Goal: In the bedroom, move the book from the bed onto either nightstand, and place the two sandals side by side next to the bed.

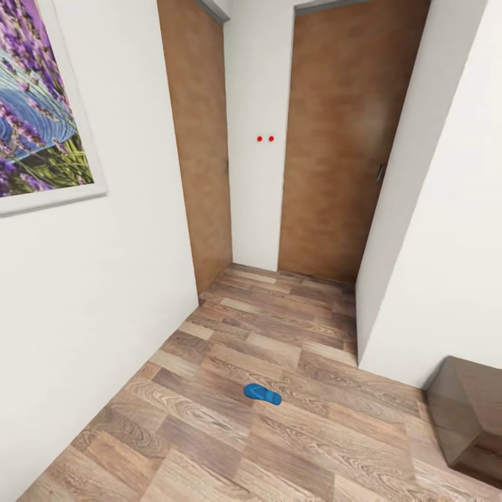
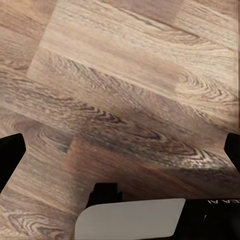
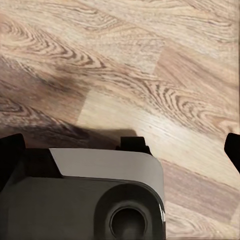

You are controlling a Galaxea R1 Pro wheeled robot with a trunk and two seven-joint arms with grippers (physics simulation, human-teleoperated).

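One bright-blue sandal (image 1: 263, 394) lies flat on the wood-plank floor in the head view, in the lower middle of a narrow passage. A glossy dark reddish-brown nightstand (image 1: 468, 417) juts in at the lower right, against the white wall. The book and the bed are out of view. In the left wrist view my left gripper (image 2: 120, 150) hangs open over bare planks, its black fingertips (image 2: 9, 152) far apart. My right gripper (image 3: 120, 150) is likewise open above the floor, fingertips (image 3: 10, 152) spread wide, with nothing between them.
White walls close in on both sides, with a framed lavender picture (image 1: 38, 104) on the left one. Two brown doors (image 1: 345, 139) stand at the far end of the passage. A wall corner (image 1: 362, 328) projects on the right, beyond the sandal.
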